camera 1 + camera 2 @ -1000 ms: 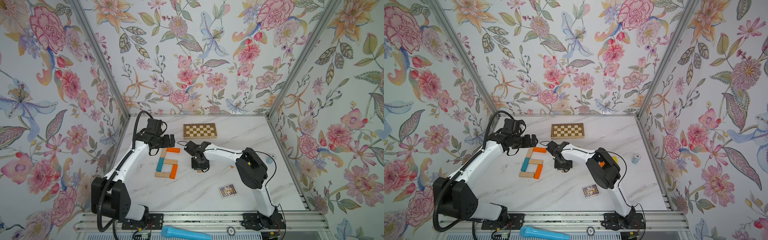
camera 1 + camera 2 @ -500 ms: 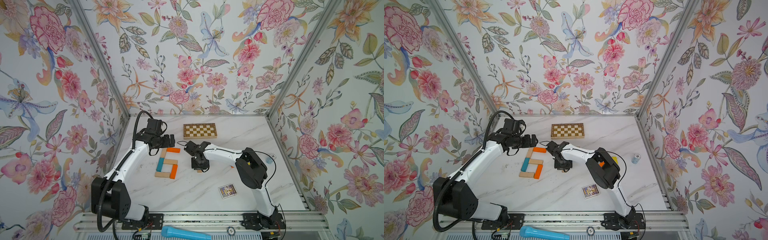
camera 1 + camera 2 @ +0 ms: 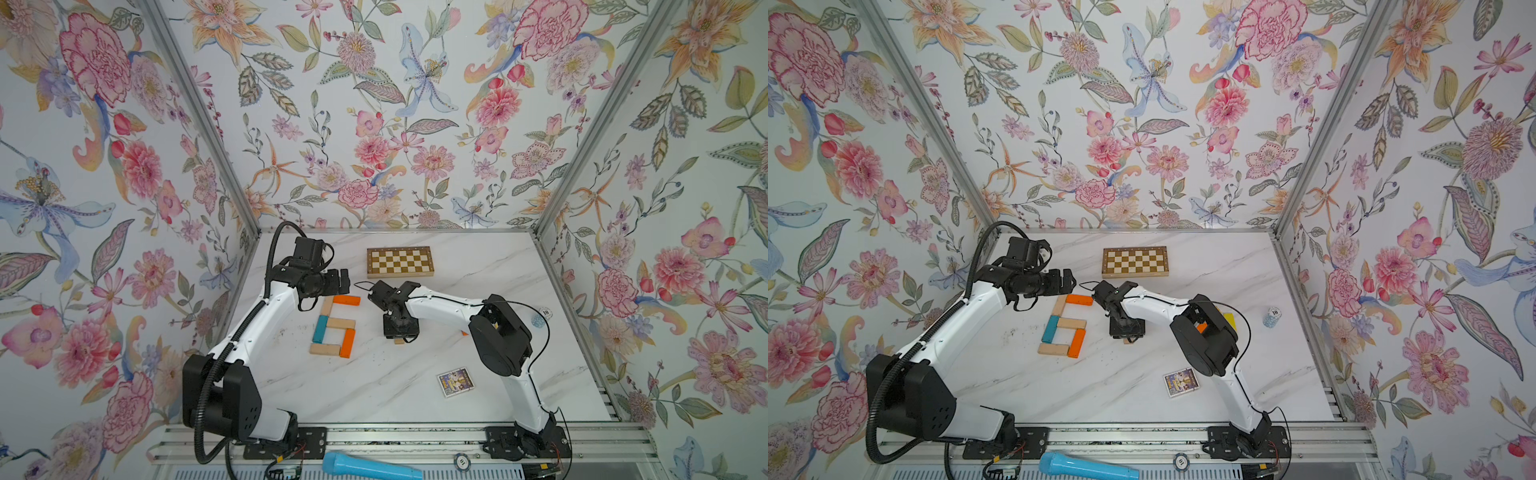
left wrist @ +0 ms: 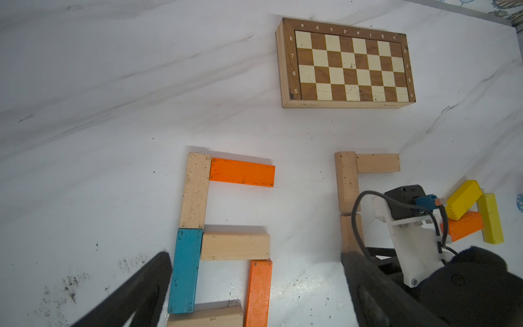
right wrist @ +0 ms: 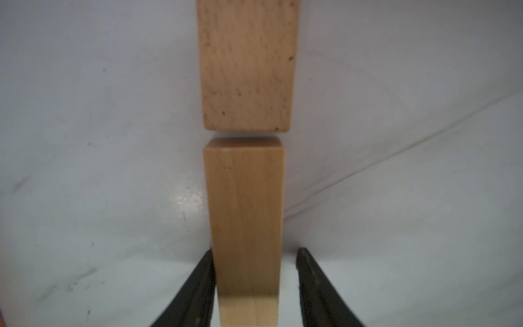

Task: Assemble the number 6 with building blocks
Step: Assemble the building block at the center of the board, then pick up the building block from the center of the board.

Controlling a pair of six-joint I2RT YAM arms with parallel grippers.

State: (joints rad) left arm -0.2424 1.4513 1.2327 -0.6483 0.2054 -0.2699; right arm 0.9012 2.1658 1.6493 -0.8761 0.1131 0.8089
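A plain pale rectangular wooden bar is laid flat on the white marble tabletop, flanked loosely by the right gripper, jaws parted. The left gripper is spread wide.

Blocks pale, orange, teal, yellow; board brown-cream checkered; walls floral.

Plain blocks: bare pale wood, visible grain, dark specks, matt. Orange block & teal block: painted, matt, scuffed edges. Tabletop: smooth, marble-look, slight sheen. Chessboard: wood, satin finish.
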